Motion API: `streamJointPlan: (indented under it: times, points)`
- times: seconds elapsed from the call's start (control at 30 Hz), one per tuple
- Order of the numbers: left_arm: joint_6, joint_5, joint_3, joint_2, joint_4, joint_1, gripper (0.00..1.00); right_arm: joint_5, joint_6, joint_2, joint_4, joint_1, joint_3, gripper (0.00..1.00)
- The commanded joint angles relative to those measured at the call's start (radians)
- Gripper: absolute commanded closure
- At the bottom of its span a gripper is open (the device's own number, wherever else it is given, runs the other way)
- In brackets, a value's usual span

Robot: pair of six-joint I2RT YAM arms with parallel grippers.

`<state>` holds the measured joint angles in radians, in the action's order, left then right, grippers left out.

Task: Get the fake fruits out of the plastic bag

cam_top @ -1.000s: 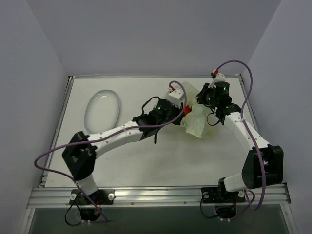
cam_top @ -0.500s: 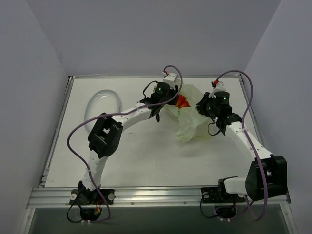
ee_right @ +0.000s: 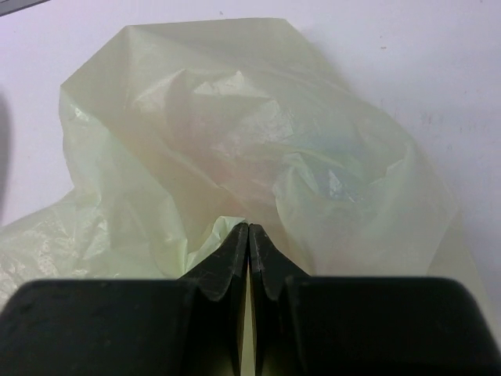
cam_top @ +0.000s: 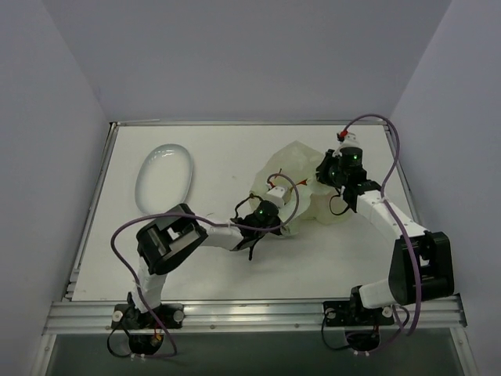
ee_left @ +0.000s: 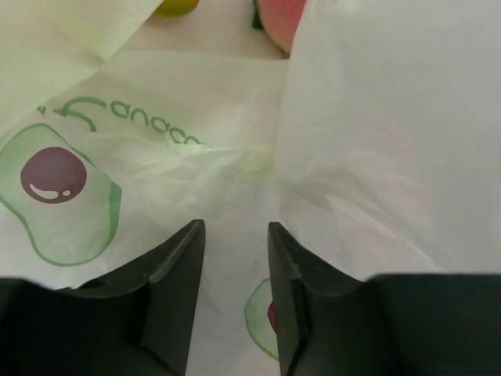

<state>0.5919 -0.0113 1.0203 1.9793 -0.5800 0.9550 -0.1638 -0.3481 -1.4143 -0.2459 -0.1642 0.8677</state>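
The pale green plastic bag (cam_top: pixel 301 176) lies crumpled at the middle right of the table. My right gripper (cam_top: pixel 321 174) is at its right side, shut on a fold of the film (ee_right: pixel 247 227). Faint pink shows through the bag (ee_right: pixel 235 149) in the right wrist view. My left gripper (cam_top: pixel 282 200) is at the bag's near-left edge, its jaws open just over the printed film (ee_left: pixel 232 231). In the left wrist view a red-pink fake fruit (ee_left: pixel 282 14) and a yellow-green piece (ee_left: pixel 176 6) show at the top edge, past the film. Only a sliver of red fruit shows in the top view.
A white oval dish (cam_top: pixel 164 176) lies at the left of the table. The left arm is folded back, its elbow (cam_top: pixel 168 239) low over the near-left part of the table. Grey walls close in the table's sides and back.
My left gripper has swung from the bag's far side to its near-left edge, the arm folding back. The bag has shifted and changed shape. Less of the red fruit shows from above.
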Motion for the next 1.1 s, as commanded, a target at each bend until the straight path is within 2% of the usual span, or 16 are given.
streamJointPlan:
  times: [0.0,0.03,0.1,0.17,0.2,0.27,0.3,0.4,0.47,0.5,0.7,0.83,0.87,0.97,1.0,1.07]
  points:
    - [0.017,-0.053,0.027,-0.108,-0.047,-0.013,0.63,-0.023,0.004,0.06,-0.081,0.005,-0.029,1.0]
    - [0.014,-0.041,0.041,-0.123,-0.038,-0.016,0.53,-0.035,0.004,0.07,-0.082,0.005,-0.047,1.0]
    - [0.013,-0.039,0.064,-0.171,-0.004,-0.018,0.48,-0.06,0.011,0.095,-0.079,0.005,-0.061,1.0]
    - [0.022,-0.012,0.101,-0.195,0.017,-0.016,0.42,-0.082,0.017,0.104,-0.038,-0.001,-0.061,0.91]
    - [0.028,0.002,0.115,-0.2,0.023,-0.018,0.42,-0.082,0.023,0.127,-0.001,-0.004,-0.059,0.73]
    - [0.034,-0.001,0.141,-0.201,0.048,-0.018,0.41,-0.025,0.017,0.173,0.039,-0.012,-0.053,0.45]
    - [0.031,-0.015,0.152,-0.2,0.063,-0.022,0.41,0.004,0.009,0.226,0.086,-0.021,-0.049,0.23]
    - [0.034,-0.012,0.187,-0.183,0.078,-0.048,0.41,0.114,-0.015,0.332,0.201,-0.061,-0.018,0.05]
    - [0.052,0.007,0.221,-0.166,0.103,-0.085,0.41,0.209,-0.04,0.386,0.241,-0.093,-0.007,0.04]
    - [0.058,0.01,0.23,-0.162,0.106,-0.097,0.42,0.231,-0.051,0.44,0.299,-0.136,-0.004,0.0]
    - [0.031,-0.004,0.306,-0.122,0.163,-0.128,0.42,0.336,-0.107,0.54,0.476,-0.306,0.053,0.0]
    - [0.013,-0.007,0.348,-0.083,0.193,-0.13,0.42,0.395,-0.147,0.522,0.568,-0.438,0.071,0.0]
    - [0.006,-0.015,0.357,-0.074,0.212,-0.13,0.42,0.424,-0.167,0.519,0.573,-0.493,0.041,0.0]
    - [-0.03,-0.062,0.385,-0.059,0.248,-0.13,0.43,0.51,-0.241,0.496,0.591,-0.537,-0.037,0.0]
    - [-0.043,-0.081,0.392,-0.054,0.261,-0.13,0.43,0.529,-0.271,0.502,0.589,-0.538,-0.058,0.02]
    - [-0.076,-0.117,0.417,-0.034,0.295,-0.131,0.41,0.615,-0.296,0.515,0.588,-0.537,-0.099,0.15]
